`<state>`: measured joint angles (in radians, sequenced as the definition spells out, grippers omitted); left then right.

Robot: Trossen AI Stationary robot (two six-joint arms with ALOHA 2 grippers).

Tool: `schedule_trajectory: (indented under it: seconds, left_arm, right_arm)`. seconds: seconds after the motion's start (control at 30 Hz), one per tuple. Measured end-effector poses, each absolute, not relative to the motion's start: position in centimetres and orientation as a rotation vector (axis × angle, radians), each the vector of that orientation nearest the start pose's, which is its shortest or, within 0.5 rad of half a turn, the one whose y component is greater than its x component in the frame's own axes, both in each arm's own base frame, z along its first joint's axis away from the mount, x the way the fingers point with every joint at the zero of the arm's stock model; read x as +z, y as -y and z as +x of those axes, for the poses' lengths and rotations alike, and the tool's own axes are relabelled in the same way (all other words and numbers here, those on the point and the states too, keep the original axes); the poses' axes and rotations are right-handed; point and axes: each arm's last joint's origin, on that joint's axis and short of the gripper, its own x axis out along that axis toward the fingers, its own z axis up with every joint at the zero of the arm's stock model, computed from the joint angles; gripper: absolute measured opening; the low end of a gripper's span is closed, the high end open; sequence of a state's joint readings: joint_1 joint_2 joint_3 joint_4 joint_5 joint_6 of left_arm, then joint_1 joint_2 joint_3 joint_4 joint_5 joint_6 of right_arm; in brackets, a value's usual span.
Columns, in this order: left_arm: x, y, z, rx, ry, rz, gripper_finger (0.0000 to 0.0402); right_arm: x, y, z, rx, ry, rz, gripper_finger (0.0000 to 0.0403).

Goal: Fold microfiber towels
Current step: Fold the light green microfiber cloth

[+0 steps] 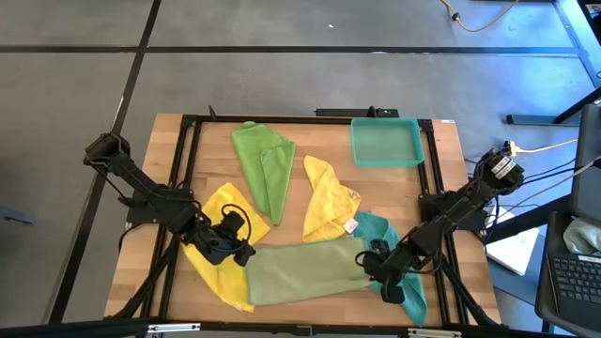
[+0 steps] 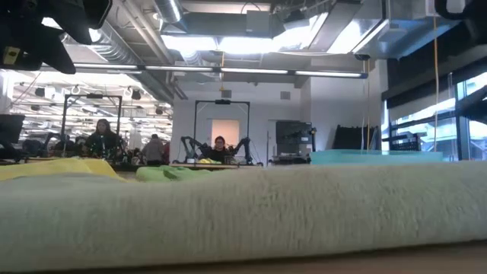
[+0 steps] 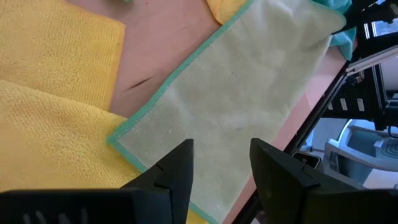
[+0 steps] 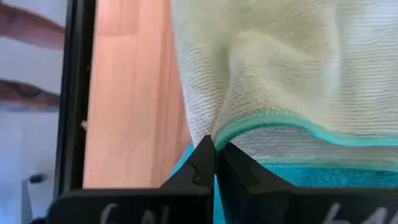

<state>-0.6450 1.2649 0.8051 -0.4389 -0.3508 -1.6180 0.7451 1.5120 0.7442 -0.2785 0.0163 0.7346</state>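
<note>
A pale olive-green towel (image 1: 305,272) lies as a long strip along the table's near edge and fills the low view (image 2: 243,213). Its left end rests on a yellow towel (image 1: 218,235), its right end on a teal towel (image 1: 406,282). My right gripper (image 4: 214,149) is shut on the strip's right end (image 1: 371,263). My left gripper (image 3: 221,168) stands open over the strip's left end (image 1: 246,253), with nothing between its fingers. A second yellow towel (image 1: 329,197) and a bright green towel (image 1: 266,169) lie farther back. My right gripper pinches the pale towel's teal-hemmed edge (image 4: 249,127) at its right end, between the two fingertips. The fingers slant down from the table's right. The cloth puckers toward the fingertips; one layer or several, I cannot tell. The rest of the strip lies on the table.
A teal plastic tray (image 1: 385,141) sits at the far right of the table. A black frame (image 1: 188,131) runs along the table's edges. Bare wood shows between the towels near the middle (image 1: 286,221). People sit in the room beyond.
</note>
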Motion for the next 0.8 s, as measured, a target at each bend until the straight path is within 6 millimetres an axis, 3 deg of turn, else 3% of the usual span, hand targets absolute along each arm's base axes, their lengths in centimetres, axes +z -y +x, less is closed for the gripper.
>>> schedule_trajectory:
  seconds: [0.17, 0.4, 0.57, 0.8]
  left_arm:
    - [22.6, 14.0, 20.2, 0.404, -0.779, -1.094, 0.0149]
    - [22.6, 14.0, 20.2, 0.404, -0.78, -1.093, 0.0149]
    - [22.6, 14.0, 20.2, 0.404, -0.779, -1.095, 0.0149]
    - [23.2, 14.4, 20.8, 0.324, -0.747, -1.152, 0.0149]
  right_arm:
    - [14.8, -18.1, 19.9, 0.26, -1.154, 0.387, 0.0037]
    - [14.7, -19.0, 19.7, 0.424, -1.163, 0.64, 0.0101]
    - [14.9, -19.1, 19.7, 0.452, -1.207, 0.682, 0.0133]
    - [14.0, -18.0, 19.0, 0.332, -1.377, 0.695, 0.0144]
